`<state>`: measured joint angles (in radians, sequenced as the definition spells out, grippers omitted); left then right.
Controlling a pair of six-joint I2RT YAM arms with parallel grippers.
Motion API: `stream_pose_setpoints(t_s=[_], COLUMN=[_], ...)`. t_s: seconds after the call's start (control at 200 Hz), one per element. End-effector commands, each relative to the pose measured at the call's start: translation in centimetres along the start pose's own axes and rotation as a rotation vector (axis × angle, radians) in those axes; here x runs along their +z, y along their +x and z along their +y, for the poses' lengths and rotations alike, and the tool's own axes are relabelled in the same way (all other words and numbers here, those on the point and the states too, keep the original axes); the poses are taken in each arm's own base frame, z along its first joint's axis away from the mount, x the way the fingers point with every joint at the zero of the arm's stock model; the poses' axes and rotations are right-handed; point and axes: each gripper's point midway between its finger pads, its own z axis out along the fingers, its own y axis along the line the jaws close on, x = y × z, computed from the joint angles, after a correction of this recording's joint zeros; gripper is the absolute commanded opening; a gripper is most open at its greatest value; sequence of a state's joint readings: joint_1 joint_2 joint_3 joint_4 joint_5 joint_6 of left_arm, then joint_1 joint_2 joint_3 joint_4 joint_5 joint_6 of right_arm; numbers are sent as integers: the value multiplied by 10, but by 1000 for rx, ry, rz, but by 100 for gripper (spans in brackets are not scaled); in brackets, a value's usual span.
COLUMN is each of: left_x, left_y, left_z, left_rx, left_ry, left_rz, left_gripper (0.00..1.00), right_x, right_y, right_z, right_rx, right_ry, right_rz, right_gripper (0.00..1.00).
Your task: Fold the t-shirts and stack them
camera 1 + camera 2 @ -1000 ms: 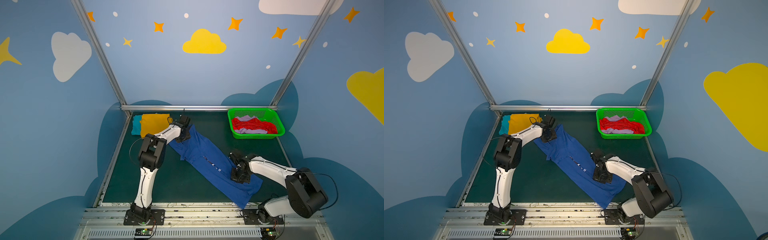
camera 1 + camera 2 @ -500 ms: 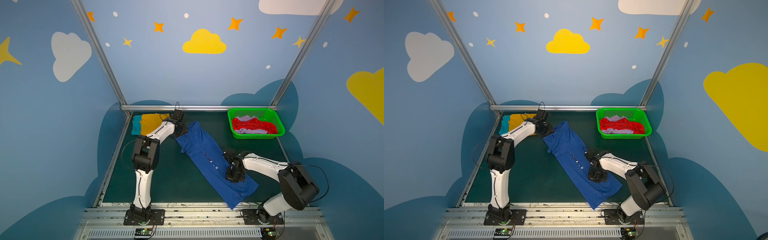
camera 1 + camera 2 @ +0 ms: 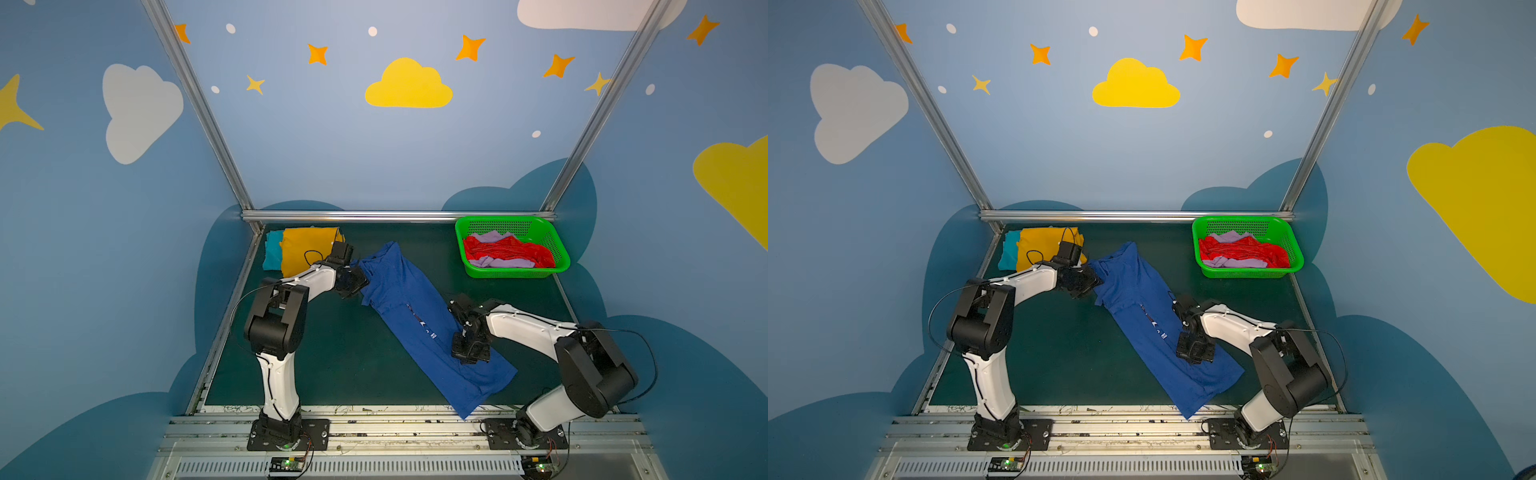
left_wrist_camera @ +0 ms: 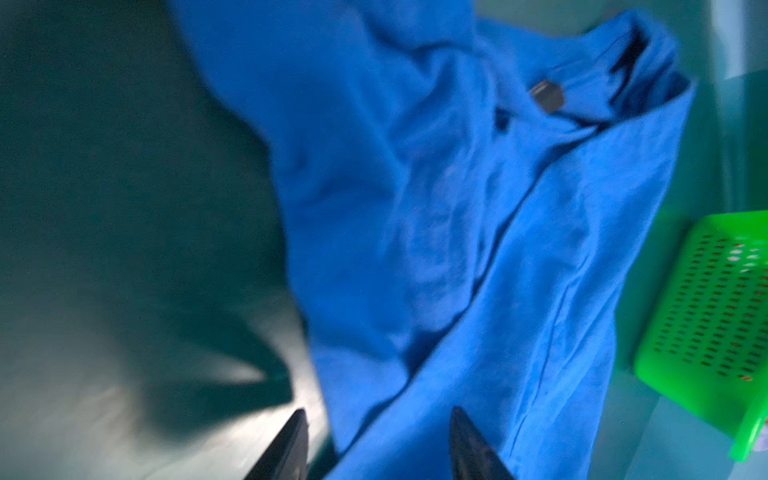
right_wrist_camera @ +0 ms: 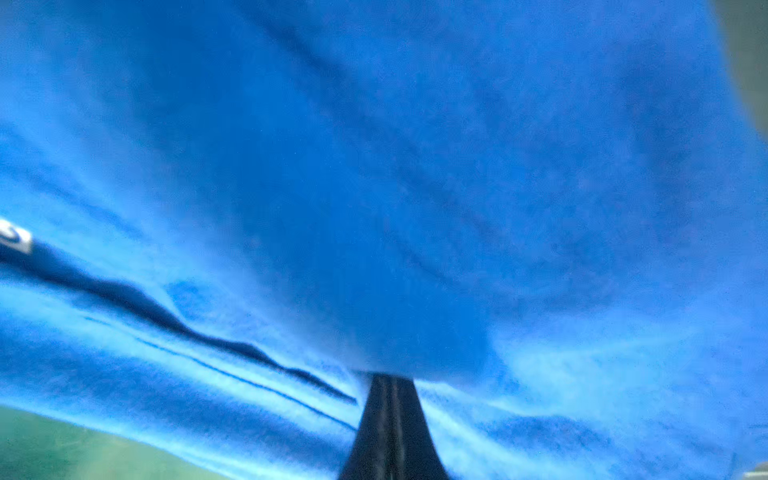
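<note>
1. Where the left gripper [image 3: 358, 281] meets the collar end of the blue t-shirt [image 3: 415, 320], you see its fingers [image 4: 291, 444] standing apart in the left wrist view. The shirt's edge and a strip of bare surface [image 3: 345, 365] both show in the gap, so the gripper is released, not clamped.
2. Right gripper [image 3: 470, 353]: clenched, with its tip set down on the blue t-shirt toward the hem end. You cannot tell whether it pinches a fold.
3. Blue t-shirt: lies aslant on the surface, running from the left gripper to beyond the right gripper. Its white lettering is just beside the right gripper.
4. Yellow t-shirt [image 3: 307, 249]: folded, lying on a teal t-shirt [image 3: 272, 251], on the side of the left gripper away from the blue t-shirt.
5. Green basket [image 3: 515, 272]: stands well apart from the right gripper and holds a red t-shirt [image 3: 507, 251] and a lilac t-shirt [image 3: 500, 262].
</note>
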<state>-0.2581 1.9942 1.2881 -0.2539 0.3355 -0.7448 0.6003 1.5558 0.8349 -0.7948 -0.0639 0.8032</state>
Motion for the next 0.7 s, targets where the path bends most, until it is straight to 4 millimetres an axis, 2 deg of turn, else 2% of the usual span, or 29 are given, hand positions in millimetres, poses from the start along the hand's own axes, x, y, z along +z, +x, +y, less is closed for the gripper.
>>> stream_pose_setpoints(t_s=[0.0,0.185,0.26,0.336,0.386,0.466,0.516,0.596,0.691], left_x=[20,29,29,26,24,17,12,3,-5], left_y=[16,29,33,37,37,38,40,42,49], left_z=[10,13,18,23,26,28,31,37,42], left_rx=[-42,-75,-81,-84,-84,-80,-74,-63,-57], left_ry=[1,32,25,5,-6,-20,-39,-66,-79], left_rz=[67,107,111,112,111,112,108,99,105], left_gripper=[53,36,24,22,26,46,53,55,54], right_x=[-4,-2,-1,1,1,1,2,2,1], right_y=[-3,-5,-6,-5,-6,-6,-6,-6,-7], right_z=[-2,-2,-2,-3,-3,-3,-4,-3,-2], right_rx=[2,5,7,7,8,6,7,4,-3], right_ry=[5,20,24,30,30,33,35,31,27], right_rz=[-2,6,9,15,14,13,13,11,11], right_gripper=[0,0,0,0,0,0,0,0,0])
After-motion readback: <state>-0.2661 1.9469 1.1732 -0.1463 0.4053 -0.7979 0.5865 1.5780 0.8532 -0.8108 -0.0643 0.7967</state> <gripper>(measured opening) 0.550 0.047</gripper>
